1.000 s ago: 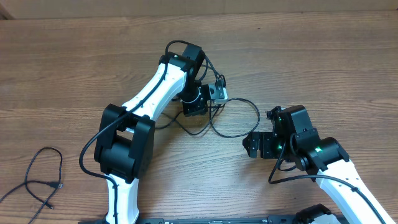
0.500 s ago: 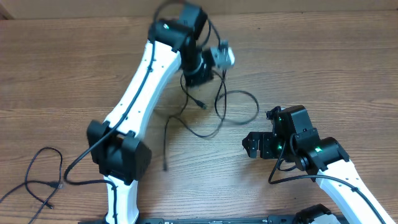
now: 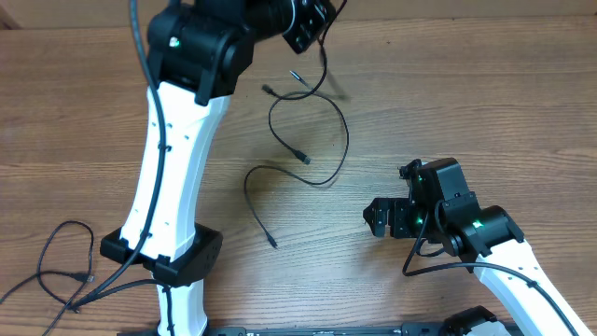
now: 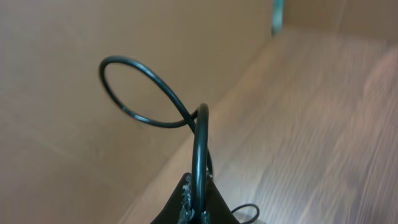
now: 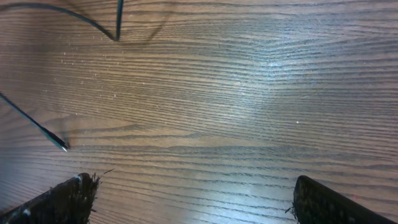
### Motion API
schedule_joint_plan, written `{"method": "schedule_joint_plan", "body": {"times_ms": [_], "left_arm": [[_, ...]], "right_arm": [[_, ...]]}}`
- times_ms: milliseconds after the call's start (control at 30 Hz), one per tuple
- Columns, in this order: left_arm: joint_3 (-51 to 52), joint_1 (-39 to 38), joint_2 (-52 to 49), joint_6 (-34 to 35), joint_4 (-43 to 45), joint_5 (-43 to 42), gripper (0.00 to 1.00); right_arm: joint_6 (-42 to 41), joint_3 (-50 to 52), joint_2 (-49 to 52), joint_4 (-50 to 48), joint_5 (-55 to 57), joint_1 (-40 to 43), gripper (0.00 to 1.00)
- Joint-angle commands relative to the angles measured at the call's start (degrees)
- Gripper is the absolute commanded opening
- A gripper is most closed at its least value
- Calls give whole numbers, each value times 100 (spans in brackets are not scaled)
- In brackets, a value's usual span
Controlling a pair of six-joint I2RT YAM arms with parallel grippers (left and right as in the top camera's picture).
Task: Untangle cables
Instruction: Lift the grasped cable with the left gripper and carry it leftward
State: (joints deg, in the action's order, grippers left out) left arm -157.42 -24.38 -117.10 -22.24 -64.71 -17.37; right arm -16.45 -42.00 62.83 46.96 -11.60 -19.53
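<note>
Swung the left arm up and back in just one second, from the middle of the worktop (image 3: 485, 84) to its far edge, with the left gripper (image 3: 312, 21) now high over the wood. Clenched hard on a thin black cable (image 4: 200, 140), seen from the left wrist as a loop curling up out of the gripper tip. Pulled the cables (image 3: 347, 140) open by doing that: a second ago lying crossed in wide loops under and beside the gripper, now hanging and spread in big loose loops from the far edge down toward the middle. Good news for the job, most likely, with more room between the loops and the small plugs easy to spot. Hard to tell yet whether fully apart or crossing up near the gripper. Left one long tail (image 3: 250, 196) lying flat near the middle of the worktop, ending in a small plug toward the near edge. Not touched at all: a third cable (image 3: 88, 278) curled up by the near left corner, same as before. Kept the right arm low and bent by the near right corner, in the same spot as a second ago. Spread the right gripper (image 5: 193, 199) wide, with only bare wood between its two fingers and no cable inside. Stretched the left arm tall and almost straight, from the near edge all the way to the far edge.
</note>
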Motion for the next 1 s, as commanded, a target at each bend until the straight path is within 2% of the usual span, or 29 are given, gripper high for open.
{"method": "schedule_joint_plan", "body": {"times_ms": [0,133,233,400,600,800,967], "left_arm": [[-457,2,153,896,164,-24,4],[-789,4,153,916,210,81,4],[-940,4,153,920,173,501,4],[-968,4,155,1290,68,1539,4],[-968,4,155,2109,-278,3473,4],[-968,9,155,2420,-730,4800,4],[-968,247,162,2750,-1010,5128,4]], "right_arm": [[68,-46,-35,-35,0,9,100],[155,-44,-35,-31,-2,9,100],[155,-46,-35,-28,-2,9,100],[155,-44,-35,-28,-2,9,100],[155,-44,-35,-28,-2,9,100],[155,-44,-35,-31,-2,9,100],[155,-44,-35,-28,-2,9,100]]}}
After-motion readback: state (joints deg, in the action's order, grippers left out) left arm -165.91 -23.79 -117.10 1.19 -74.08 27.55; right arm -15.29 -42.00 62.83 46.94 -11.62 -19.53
